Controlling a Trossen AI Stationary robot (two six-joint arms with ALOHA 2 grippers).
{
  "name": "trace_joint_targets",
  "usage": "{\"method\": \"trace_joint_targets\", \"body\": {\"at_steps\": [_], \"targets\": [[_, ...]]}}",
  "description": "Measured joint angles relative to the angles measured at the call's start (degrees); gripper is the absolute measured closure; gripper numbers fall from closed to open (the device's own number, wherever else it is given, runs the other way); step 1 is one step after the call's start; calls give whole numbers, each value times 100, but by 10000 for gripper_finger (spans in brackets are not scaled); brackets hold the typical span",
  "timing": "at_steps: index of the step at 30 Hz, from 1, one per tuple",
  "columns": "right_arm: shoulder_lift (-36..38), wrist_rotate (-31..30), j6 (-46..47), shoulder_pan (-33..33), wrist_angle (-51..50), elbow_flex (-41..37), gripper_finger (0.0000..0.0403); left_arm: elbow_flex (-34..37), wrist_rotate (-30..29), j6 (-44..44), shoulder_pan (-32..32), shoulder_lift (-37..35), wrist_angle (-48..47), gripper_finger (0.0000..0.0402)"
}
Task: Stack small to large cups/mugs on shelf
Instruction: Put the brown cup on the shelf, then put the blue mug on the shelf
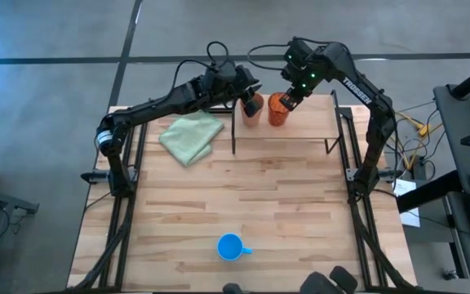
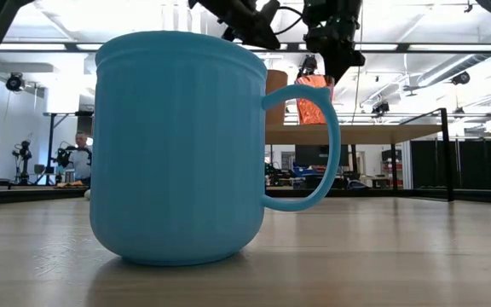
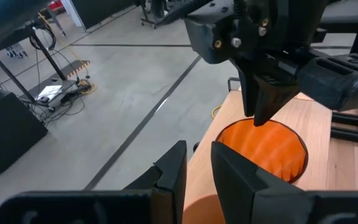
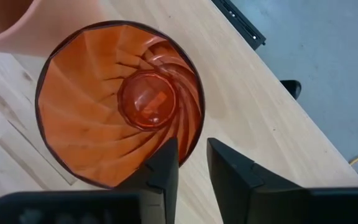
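The small light-orange cup (image 1: 253,107) and the textured orange-red cup (image 1: 277,111) stand side by side at the left end of the shelf (image 1: 310,122), at the table's far edge. My left gripper (image 1: 248,95) is over the small cup and part open. My right gripper (image 1: 290,96) is part open at the orange-red cup (image 4: 114,106). The blue mug (image 1: 230,247) stands upright alone near the table's near edge and fills the low view (image 2: 181,145). My left gripper does not hold the light-orange cup, which shows in the narrow gap between the two fingers. It comes slanting down from the table's left. My right gripper is by the orange-red cup's rim (image 4: 190,149), its fingers apart and pinching nothing. The fingers point down from above. The cup is upright; its base rests on the shelf.
A pale green folded cloth (image 1: 190,136) lies on the table left of the shelf. Thin black uprights (image 1: 233,131) frame the shelf's sides. The two grippers are close together over the cups. Bare planks lie between the shelf and the mug. A person (image 2: 79,158) is far behind.
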State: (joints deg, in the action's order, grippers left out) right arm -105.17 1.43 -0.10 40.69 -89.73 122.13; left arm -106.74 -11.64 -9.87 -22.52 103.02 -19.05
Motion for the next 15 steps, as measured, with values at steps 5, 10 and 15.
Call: {"method": "trace_joint_targets", "body": {"at_steps": [5,10,15], "targets": [[145,0,4,-2,-23,0,330,11,0,-2,0,0,-10,341],[448,9,157,-6,-29,101,328,-13,-8,-204,-2,-56,-193,341],[1001,503,648,-125,-28,198,333,-28,-44,-267,37,-501,-1125,341]]}}
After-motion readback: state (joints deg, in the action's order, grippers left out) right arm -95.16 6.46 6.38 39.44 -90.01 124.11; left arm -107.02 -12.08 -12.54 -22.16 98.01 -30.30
